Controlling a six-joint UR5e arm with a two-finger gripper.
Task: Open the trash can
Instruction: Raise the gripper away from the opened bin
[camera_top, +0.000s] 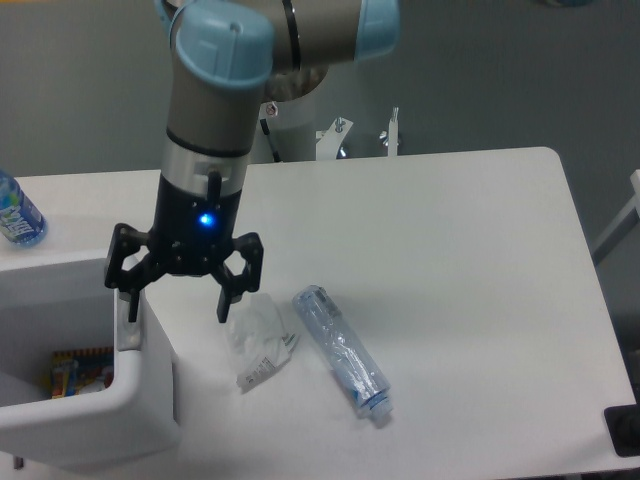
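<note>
This looks like a robotics lab or test cell. A grey industrial arm with pale blue joint caps stands at the back edge of a plain white table, before a bare grey wall. On the table lie staged props: a crushed clear plastic bottle just right of a crumpled white wrapper, with a blue-labelled water bottle at the table's far left edge.

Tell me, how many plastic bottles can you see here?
2. One crushed bottle lies on the table right of the crumpled wrapper; one blue-labelled bottle sits at the far left edge, partly cut off.
</note>
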